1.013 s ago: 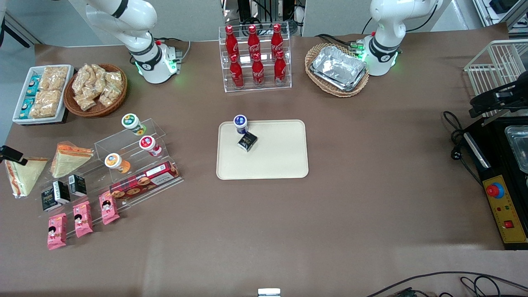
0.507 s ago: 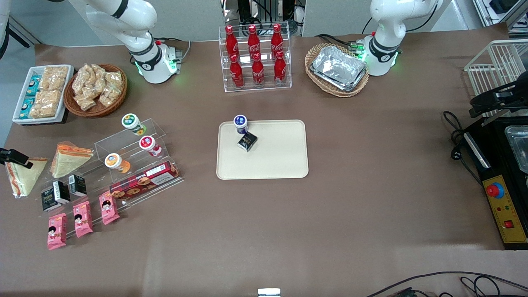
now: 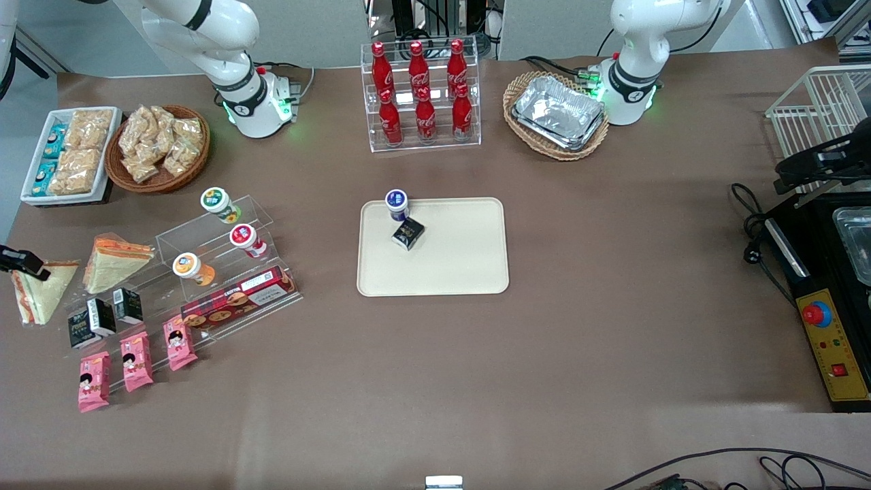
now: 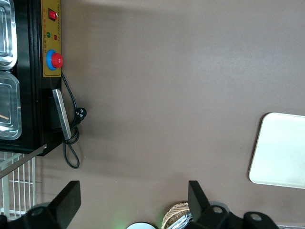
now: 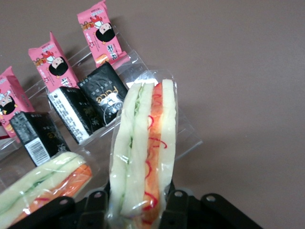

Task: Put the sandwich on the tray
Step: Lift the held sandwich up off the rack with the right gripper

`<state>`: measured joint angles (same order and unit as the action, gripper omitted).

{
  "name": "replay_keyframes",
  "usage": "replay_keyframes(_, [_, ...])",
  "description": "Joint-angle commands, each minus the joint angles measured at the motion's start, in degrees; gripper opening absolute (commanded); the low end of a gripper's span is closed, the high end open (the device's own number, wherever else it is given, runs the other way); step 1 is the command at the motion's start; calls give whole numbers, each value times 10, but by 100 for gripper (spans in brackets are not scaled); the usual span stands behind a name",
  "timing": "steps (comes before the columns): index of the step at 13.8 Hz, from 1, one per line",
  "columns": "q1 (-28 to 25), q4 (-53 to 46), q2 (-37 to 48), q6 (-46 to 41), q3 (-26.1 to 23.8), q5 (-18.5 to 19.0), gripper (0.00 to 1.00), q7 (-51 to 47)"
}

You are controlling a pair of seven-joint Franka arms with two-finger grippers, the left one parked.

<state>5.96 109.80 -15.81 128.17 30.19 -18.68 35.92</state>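
Here, gripper [image 5: 136, 196] clamped on the sandwich [image 5: 143, 148], fingers [image 5: 177, 199] pressed against both bread faces at the wide end. Wedge standing on edge in the wrist view, red-orange filling and green strip showing through clear wrap. In the front view, same sandwich [image 3: 37, 292] at the working arm's end of the counter [image 3: 599, 340], dark gripper [image 3: 20, 262] at its top corner; whether lifted clear of the counter, cannot tell.

Just beside it, second wedge [image 3: 112, 262] with broad orange side, nearer the acrylic step rack [image 3: 224, 272]. Black cartons [image 3: 102, 316] and pink snack packets [image 3: 136, 357] nearer the front camera than both wedges; also seen close by in the wrist view: cartons [image 5: 88, 112], packets [image 5: 52, 62].

Tray [image 3: 463, 265] mid-counter, well apart from the sandwich, toward the parked arm. On the tray: blue-lidded cup [image 3: 397, 203] and small black box [image 3: 407, 233], touching or nearly so, in the corner farther from the front camera. Rest of tray bare. Tray corner [image 4: 281, 152] also visible in the left wrist view.
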Motion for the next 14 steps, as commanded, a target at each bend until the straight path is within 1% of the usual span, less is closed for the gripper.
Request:
replay_keyframes(1, [-9,-48,6,-81,9,-15,0,-1])
replay_keyframes(3, [-13,-105,3,-161,23,-8,0,-16])
replay_keyframes(4, [-13,-138,3,-200,23,2,0,-24])
replay_keyframes(7, [-23,-222,8,-282,22,53,0,-65])
replay_keyframes(9, [-31,-261,11,-330,19,72,0,-88])
replay_keyframes(11, [-61,-292,17,-359,17,102,0,-129])
replay_keyframes(14, [-128,-302,26,-376,16,114,0,-230])
